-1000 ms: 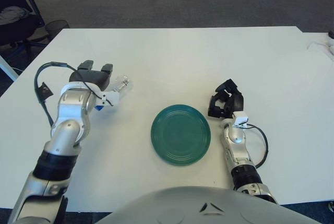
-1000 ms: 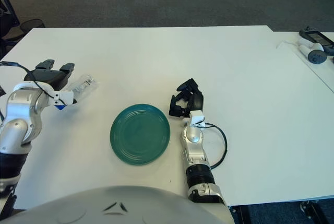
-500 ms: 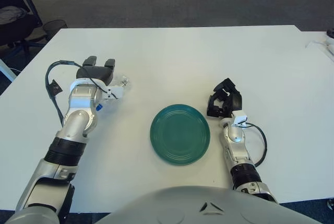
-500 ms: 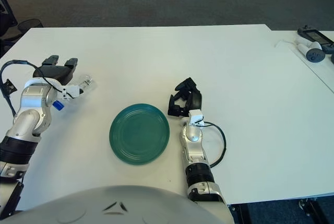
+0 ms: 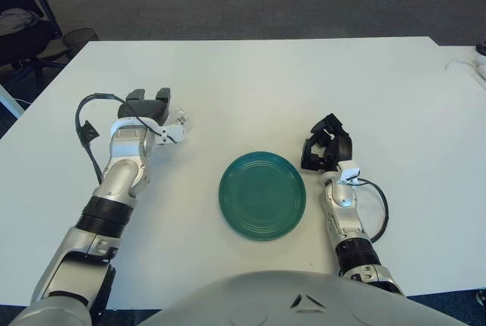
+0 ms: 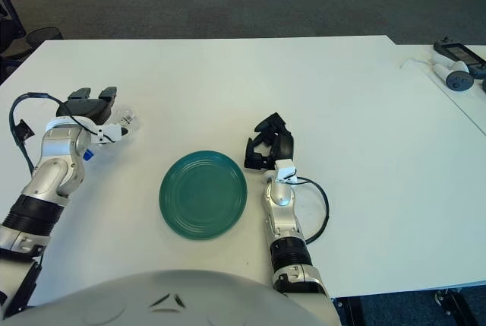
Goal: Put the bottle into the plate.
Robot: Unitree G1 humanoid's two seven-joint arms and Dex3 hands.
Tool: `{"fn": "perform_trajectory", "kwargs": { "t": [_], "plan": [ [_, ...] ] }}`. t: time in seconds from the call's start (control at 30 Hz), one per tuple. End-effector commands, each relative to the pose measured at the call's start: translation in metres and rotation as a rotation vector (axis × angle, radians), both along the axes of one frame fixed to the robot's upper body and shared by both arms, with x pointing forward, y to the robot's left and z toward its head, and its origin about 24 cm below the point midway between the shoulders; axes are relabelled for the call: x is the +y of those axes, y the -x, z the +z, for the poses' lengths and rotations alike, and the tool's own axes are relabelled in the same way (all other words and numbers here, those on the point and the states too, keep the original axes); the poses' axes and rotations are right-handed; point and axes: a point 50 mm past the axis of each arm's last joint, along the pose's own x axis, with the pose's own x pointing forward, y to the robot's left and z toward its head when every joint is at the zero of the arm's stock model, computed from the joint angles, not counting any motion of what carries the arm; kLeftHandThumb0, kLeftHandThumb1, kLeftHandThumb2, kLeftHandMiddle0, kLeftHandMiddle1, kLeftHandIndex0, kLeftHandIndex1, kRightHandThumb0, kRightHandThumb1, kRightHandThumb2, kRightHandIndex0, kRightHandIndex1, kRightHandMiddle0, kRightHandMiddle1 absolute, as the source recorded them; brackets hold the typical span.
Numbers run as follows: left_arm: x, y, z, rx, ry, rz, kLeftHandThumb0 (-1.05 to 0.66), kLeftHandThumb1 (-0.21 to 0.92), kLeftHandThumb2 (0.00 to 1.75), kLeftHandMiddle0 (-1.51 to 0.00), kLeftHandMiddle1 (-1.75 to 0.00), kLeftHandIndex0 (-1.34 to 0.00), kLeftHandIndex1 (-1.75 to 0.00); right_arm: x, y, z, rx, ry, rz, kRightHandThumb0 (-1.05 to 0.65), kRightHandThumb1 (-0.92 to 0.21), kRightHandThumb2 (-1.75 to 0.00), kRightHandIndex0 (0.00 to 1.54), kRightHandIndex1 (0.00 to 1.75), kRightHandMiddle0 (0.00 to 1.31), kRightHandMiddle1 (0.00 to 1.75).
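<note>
A clear plastic bottle [image 5: 180,121] with a blue cap [image 6: 87,153] lies on the white table [image 5: 304,83], left of the green plate [image 5: 263,195]. My left hand [image 5: 149,110] is over the bottle with its fingers spread open, and only the bottle's right end shows past them. The bottle rests on the table, about a hand's width from the plate's left rim. The plate is empty. My right hand [image 5: 327,151] rests on the table just right of the plate, fingers curled and holding nothing.
A grey device and a white object [image 6: 454,75] lie on a second table at the far right. An office chair [image 5: 23,26] stands off the table's far left corner. A black cable [image 5: 85,125] loops from my left wrist.
My left forearm has swung right and the hand has turned over the bottle. The bottle has stayed in nearly the same spot. The right hand has not moved.
</note>
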Motion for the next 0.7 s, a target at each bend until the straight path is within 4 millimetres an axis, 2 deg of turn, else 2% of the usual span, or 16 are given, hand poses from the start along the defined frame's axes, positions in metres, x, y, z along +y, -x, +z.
{"fn": "perform_trajectory", "kwargs": {
  "t": [0.0, 0.4, 0.5, 0.63, 0.67],
  "plan": [
    [0.0007, -0.0037, 0.0022, -0.028, 0.003, 0.012, -1.05, 0.92, 0.66, -0.25, -0.09, -0.04, -0.08, -0.0099, 0.0346, -0.0437, 0.19, -0.016, -0.033, 0.0, -0.04, -1.61, 0.84, 1.66, 0.6, 1.75],
    [0.0037, -0.0028, -0.0026, 0.108, -0.066, -0.002, -1.05, 0.92, 0.75, -0.43, -0.14, 0.0, -0.5, -0.0106, 0.0345, -0.0436, 0.185, -0.031, -0.026, 0.0, -0.06, -1.6, 0.82, 1.69, 0.58, 1.75],
    [0.004, -0.003, -0.0023, 0.144, -0.097, -0.009, -1.05, 0.92, 0.78, -0.52, -0.19, 0.0, -0.58, -0.0105, 0.0344, -0.0435, 0.19, -0.029, -0.036, 0.0, -0.06, -1.6, 0.82, 1.69, 0.58, 1.75],
    [0.0032, -0.0032, -0.0022, 0.166, -0.093, -0.012, -1.05, 0.92, 0.8, -0.57, -0.43, 0.0, -0.62, -0.0105, 0.034, -0.0427, 0.188, -0.03, -0.038, 0.0, -0.06, -1.59, 0.81, 1.69, 0.58, 1.75],
    [0.0032, -0.0031, -0.0023, 0.172, -0.091, -0.013, -1.05, 0.92, 0.8, -0.59, -0.55, 0.0, -0.64, -0.0105, 0.034, -0.0426, 0.189, -0.029, -0.038, 0.0, -0.07, -1.59, 0.81, 1.69, 0.57, 1.75]
  ]
}}
